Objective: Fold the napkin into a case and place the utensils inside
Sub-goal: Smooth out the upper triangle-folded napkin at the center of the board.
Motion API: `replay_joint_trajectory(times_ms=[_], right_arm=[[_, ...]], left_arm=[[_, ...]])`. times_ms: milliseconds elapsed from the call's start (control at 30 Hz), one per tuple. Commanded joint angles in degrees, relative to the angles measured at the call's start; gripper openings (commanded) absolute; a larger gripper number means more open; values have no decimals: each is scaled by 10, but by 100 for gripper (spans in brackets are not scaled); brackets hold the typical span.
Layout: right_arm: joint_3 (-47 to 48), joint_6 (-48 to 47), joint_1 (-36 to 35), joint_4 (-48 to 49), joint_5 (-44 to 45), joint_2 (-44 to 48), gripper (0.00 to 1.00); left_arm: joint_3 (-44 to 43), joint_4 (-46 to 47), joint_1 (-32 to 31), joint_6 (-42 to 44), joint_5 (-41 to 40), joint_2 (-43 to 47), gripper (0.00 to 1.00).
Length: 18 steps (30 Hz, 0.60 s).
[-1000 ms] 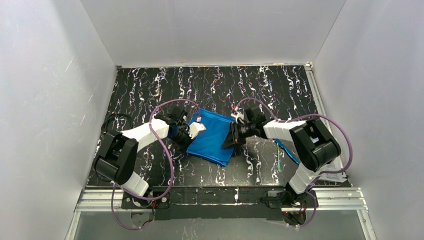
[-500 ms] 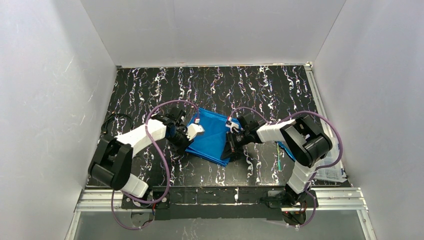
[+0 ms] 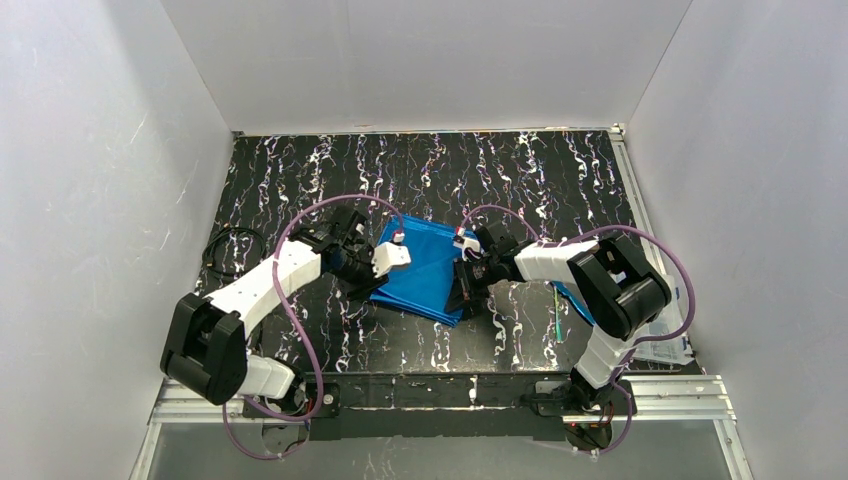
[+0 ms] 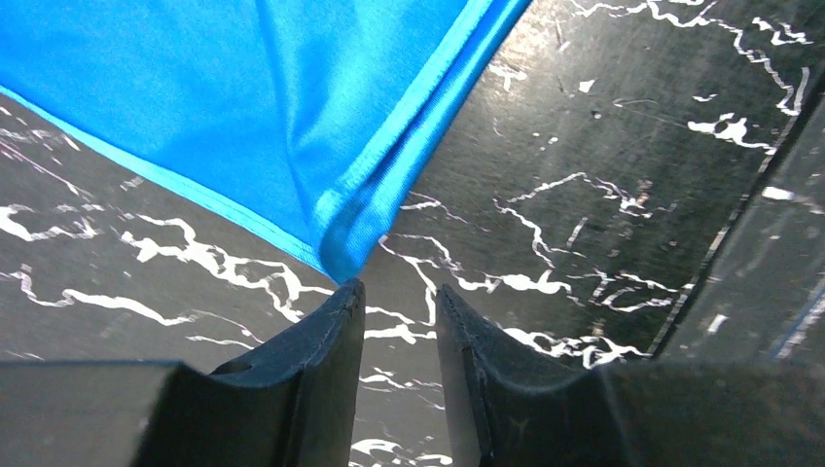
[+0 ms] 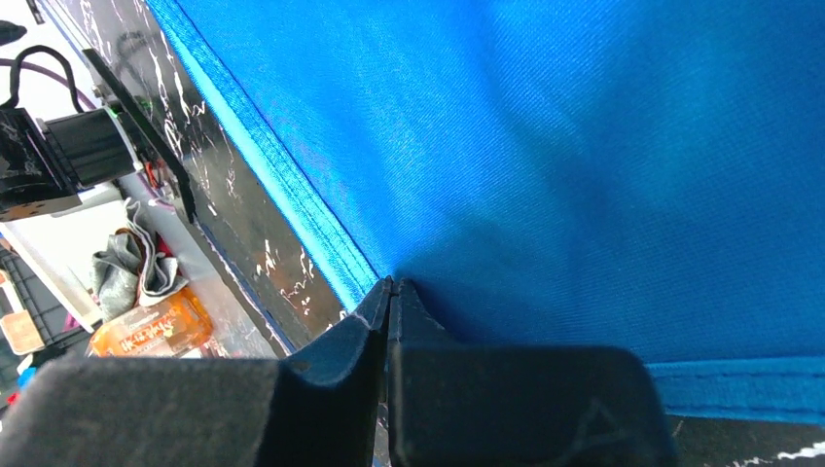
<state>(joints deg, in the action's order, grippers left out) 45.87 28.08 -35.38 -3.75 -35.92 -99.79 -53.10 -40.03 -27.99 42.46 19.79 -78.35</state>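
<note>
right claw is clamped on the hem of the napkin. left claw is apart and empty, the napkin corner just ahead.

One napkin is counted on one table. Two grippers are seen: the left gripper and the right gripper. Of the utensils, at least two slender pieces are made out, but the exact number cannot be told. One orange packet is counted.
</note>
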Motion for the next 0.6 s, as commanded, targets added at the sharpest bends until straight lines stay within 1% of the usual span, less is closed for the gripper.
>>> replay_joint_trajectory(times_ms=[0, 133, 233, 400, 567], right_arm=[[12, -29, 1, -31, 42, 10, 10], [15, -40, 1, -42, 47, 10, 10], [19, -41, 2, -44, 47, 11, 10], [28, -46, 1, -52, 47, 15, 12], [27, -48, 2, -58, 46, 17, 12]], left_arm=[[7, 55, -6, 87, 6, -3, 32], [0, 76, -14, 143, 15, 0, 33], [1, 62, -23, 184, 33, -8, 33], [36, 46, -27, 267, 47, -12, 33], [67, 76, -27, 328, 53, -7, 33]])
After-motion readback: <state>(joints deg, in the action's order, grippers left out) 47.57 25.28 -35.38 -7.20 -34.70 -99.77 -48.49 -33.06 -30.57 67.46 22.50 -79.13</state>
